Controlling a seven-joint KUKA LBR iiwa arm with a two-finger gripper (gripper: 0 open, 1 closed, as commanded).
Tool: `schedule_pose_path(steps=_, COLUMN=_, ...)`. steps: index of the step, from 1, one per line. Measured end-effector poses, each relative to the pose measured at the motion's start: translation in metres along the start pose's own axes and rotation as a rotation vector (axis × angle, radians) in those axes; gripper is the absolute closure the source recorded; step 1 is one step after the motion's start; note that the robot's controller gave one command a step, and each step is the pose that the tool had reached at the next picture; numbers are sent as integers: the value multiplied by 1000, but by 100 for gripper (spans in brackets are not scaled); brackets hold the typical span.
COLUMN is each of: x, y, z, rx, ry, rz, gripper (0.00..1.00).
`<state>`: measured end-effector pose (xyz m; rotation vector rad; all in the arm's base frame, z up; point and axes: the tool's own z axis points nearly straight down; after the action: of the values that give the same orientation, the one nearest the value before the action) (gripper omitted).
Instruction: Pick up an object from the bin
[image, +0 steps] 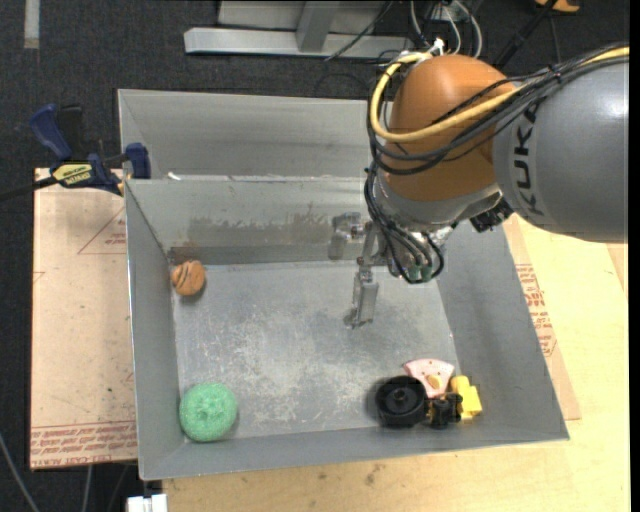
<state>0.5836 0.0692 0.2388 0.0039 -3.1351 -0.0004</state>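
Note:
My gripper (360, 316) hangs under the arm's orange cover, above the bare floor in the middle-right of the bin, with nothing under it. The closest things form a small cluster at the front right: a pink and white wedge (430, 373), a black round wheel-like piece (400, 401) and a yellow and black toy (456, 402). The cluster lies well in front of the gripper and somewhat to its right.
A green fuzzy ball (208, 411) rests in the front left corner. A small brown rounded thing (188, 277) lies against the left wall near the back. The arm reaches in from the right, over the bin's back right part.

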Motion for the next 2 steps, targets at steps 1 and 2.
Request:
schedule_pose_path(steps=1, x=-1, y=0, z=-5, rx=-1, ry=-8, rz=2, gripper=0)
schedule_pose_path(steps=2, x=15, y=-52, z=42, rx=-2, ry=-11, rz=9, gripper=0)
